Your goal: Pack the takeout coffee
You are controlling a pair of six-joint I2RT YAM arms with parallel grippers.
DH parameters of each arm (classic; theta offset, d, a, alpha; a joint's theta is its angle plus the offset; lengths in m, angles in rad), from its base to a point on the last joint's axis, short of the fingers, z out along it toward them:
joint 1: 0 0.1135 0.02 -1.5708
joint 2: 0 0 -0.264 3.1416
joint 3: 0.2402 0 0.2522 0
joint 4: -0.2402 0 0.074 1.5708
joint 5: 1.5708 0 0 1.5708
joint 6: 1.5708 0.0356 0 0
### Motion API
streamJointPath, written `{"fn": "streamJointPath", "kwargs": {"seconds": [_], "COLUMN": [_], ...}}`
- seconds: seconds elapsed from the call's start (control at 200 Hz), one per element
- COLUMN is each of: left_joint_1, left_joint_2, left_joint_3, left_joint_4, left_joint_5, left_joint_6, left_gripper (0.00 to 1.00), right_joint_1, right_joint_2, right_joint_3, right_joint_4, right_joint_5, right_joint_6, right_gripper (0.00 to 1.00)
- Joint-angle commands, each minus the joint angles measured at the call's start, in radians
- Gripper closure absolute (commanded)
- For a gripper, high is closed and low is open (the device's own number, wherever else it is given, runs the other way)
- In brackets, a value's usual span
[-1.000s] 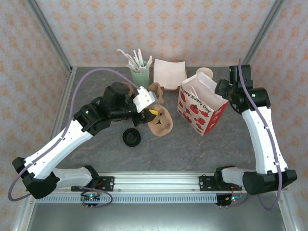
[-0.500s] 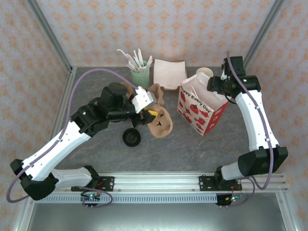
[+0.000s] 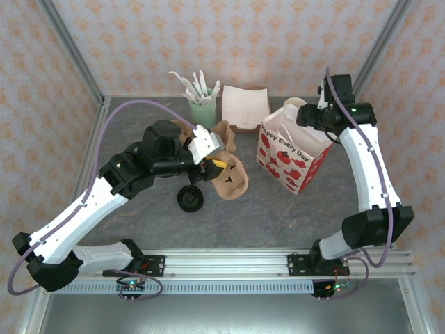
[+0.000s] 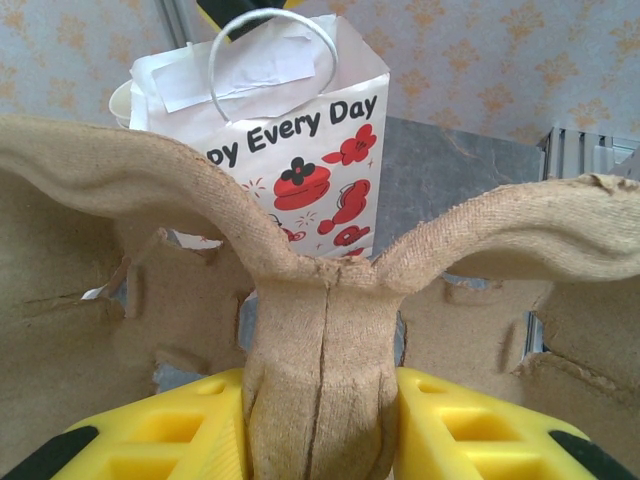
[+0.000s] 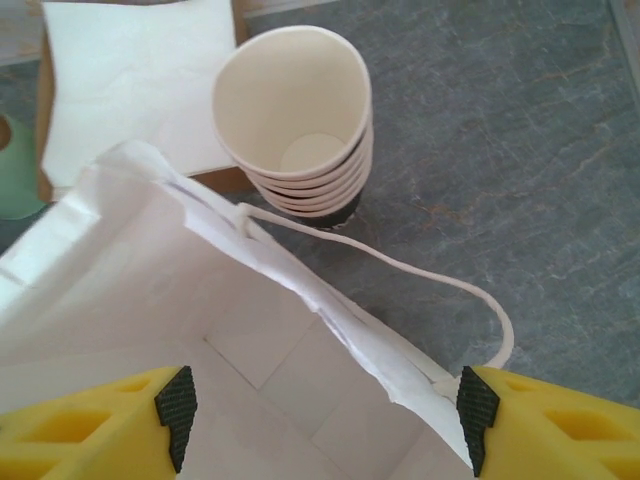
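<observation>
Left gripper (image 4: 320, 420) clamps the carrier (image 3: 231, 179) by its centre post; the coffee (image 3: 190, 200) stands just lower-left of it. Right gripper (image 5: 322, 410), jaws wide and empty, hangs over the bag (image 3: 292, 156), right.

Here's the left arm (image 3: 76, 216): smooth white shells between chunky black joints, with a thin purple cable (image 3: 146, 101) looping off it. The right arm (image 3: 370, 174) matches in white and black. The left tool (image 4: 320, 430) and right tool (image 5: 325, 410) both have blocky yellow fingers (image 5: 90, 420) with ribbed black tips.

bright even light, soft shadows — pics sharp
</observation>
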Motion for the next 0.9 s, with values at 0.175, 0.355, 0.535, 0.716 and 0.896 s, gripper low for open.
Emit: {"fn": "streamJointPath", "kwargs": {"seconds": [0.175,0.355,0.535,0.716,0.896], "left_joint_1": [0.003,0.003,0.004,-0.001,-0.005], "left_joint_2": [-0.012,-0.009,-0.010,-0.007,-0.004], "left_joint_3": [0.016,0.021,0.037,0.042,0.051], "left_joint_4": [-0.016,-0.019,-0.037,-0.041,-0.045], "left_joint_5": [0.022,0.028,0.029,0.030,0.029], "left_joint_6": [-0.017,-0.023,-0.022,-0.025,-0.024], "left_gripper": [0.63,0.63,0.63,0.63,0.63], "right_joint_1": [-0.007,-0.017,-0.032,-0.034,-0.034], "right_joint_2": [0.007,0.087,0.141,0.159,0.130], "right_joint_3": [0.069,0.099,0.105,0.104,0.078], "right_joint_4": [0.014,0.004,-0.014,-0.048,-0.061], "right_joint_5": [0.090,0.103,0.063,0.000,-0.072], "right_joint_6": [-0.063,-0.075,-0.079,-0.078,-0.070], "right_gripper": [0.24,0.23,0.22,0.32,0.52]}}
